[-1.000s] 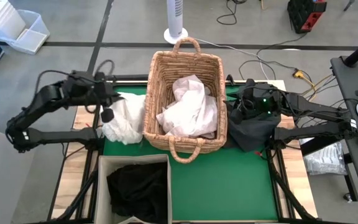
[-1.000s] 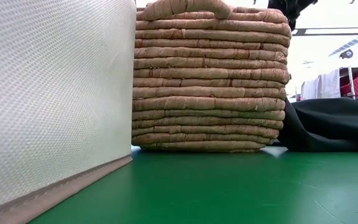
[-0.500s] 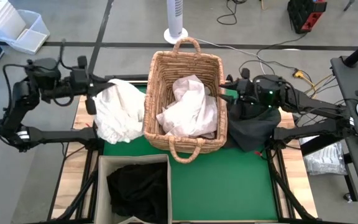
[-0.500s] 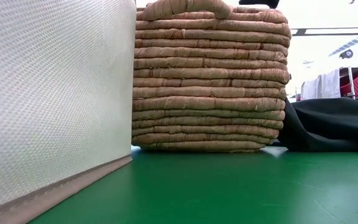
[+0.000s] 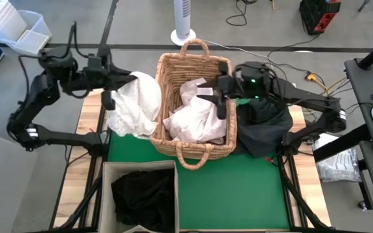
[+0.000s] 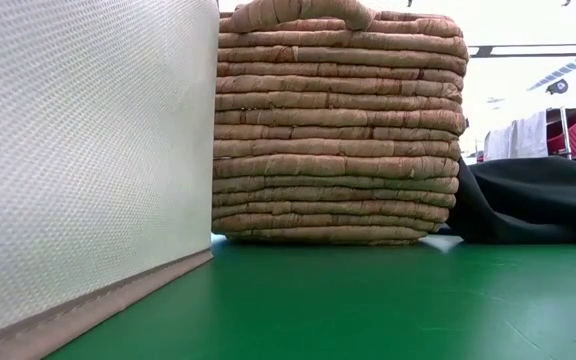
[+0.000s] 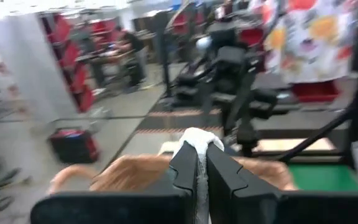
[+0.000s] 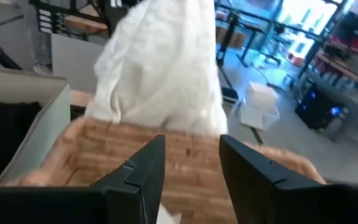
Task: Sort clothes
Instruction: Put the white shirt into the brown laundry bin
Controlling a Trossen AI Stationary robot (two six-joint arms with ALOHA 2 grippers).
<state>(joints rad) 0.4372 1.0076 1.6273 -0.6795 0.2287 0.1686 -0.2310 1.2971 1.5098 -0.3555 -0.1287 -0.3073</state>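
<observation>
A white garment (image 5: pixel 135 103) hangs from my left gripper (image 5: pixel 127 83) just left of the tan wicker basket (image 5: pixel 196 103); the gripper is shut on it. In the left wrist view the cloth (image 7: pixel 199 142) pokes out between the fingers of my left gripper (image 7: pixel 202 167). More white clothes (image 5: pixel 196 113) lie in the basket. My right gripper (image 5: pixel 215 97) hovers open over them, touching nothing; in its wrist view my right gripper (image 8: pixel 191 163) faces the hanging garment (image 8: pixel 160 68). A dark garment (image 5: pixel 264 129) lies on the table right of the basket. Black clothes (image 5: pixel 144 197) fill the beige bin (image 5: pixel 109 169). My left gripper pinches a bunched fold at the top of the white garment (image 7: pixel 197 138) between its two fingers (image 7: pixel 184 168). It comes level from the table's left side. The garment hangs below the fingers beside the basket's left wall; whether its lower end (image 5: pixel 125 129) touches the table, I cannot tell.
The basket (image 6: pixel 338 120) stands mid-table, the bin (image 6: pixel 78 150) at the near edge left of centre. The dark garment (image 6: pixel 533 200) spreads against the basket's right wall. Green mat (image 5: pixel 238 188) lies bare near the right front. A fan base (image 5: pixel 182 35) stands beyond the far edge.
My left gripper has risen and swung toward the basket, lifting the white garment off the table so it now hangs beside the basket's left wall. My right gripper has moved from above the dark garment toward the table's left, over the basket.
</observation>
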